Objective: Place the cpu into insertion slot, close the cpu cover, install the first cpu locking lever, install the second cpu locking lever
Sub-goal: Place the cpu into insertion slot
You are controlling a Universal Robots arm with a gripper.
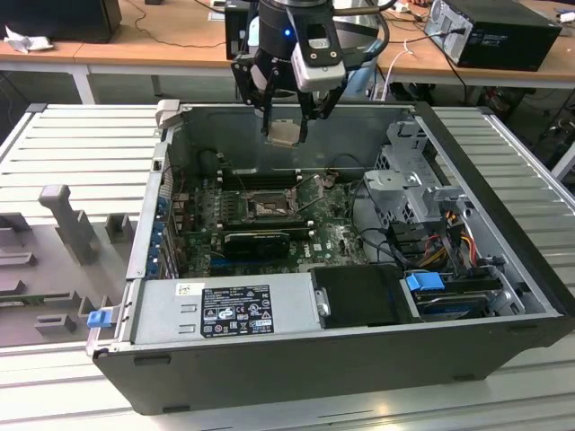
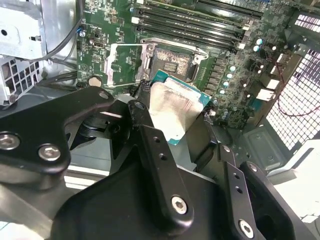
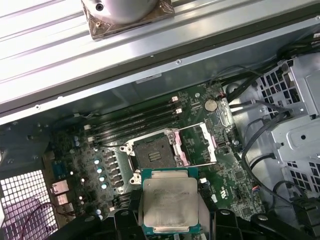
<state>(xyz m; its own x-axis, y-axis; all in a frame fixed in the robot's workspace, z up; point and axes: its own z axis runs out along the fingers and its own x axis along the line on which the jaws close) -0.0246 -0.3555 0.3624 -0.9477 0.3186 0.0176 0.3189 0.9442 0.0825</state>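
My gripper [image 1: 286, 124] hangs above the open computer case, shut on the cpu [image 1: 286, 134], a flat square chip held level by two opposite edges. In both wrist views the chip's silvery face [image 2: 176, 111] [image 3: 170, 199] shows between the black fingers [image 2: 146, 131]. The insertion slot [image 1: 267, 207] [image 2: 171, 62] [image 3: 155, 150] lies open on the green motherboard, below the chip and well apart from it. The cpu cover [image 2: 118, 47] [image 3: 209, 142] is swung up and back beside the socket, its window showing board behind it. I cannot make out the locking levers for certain.
Long black memory slots [image 1: 260, 176] run behind the socket. A grey power supply [image 1: 225, 310] fills the case's near side, and a drive cage with cables [image 1: 413, 184] stands at the exterior view's right. The case walls [image 1: 296, 121] ring the board. Grey fixtures [image 1: 67, 220] sit outside.
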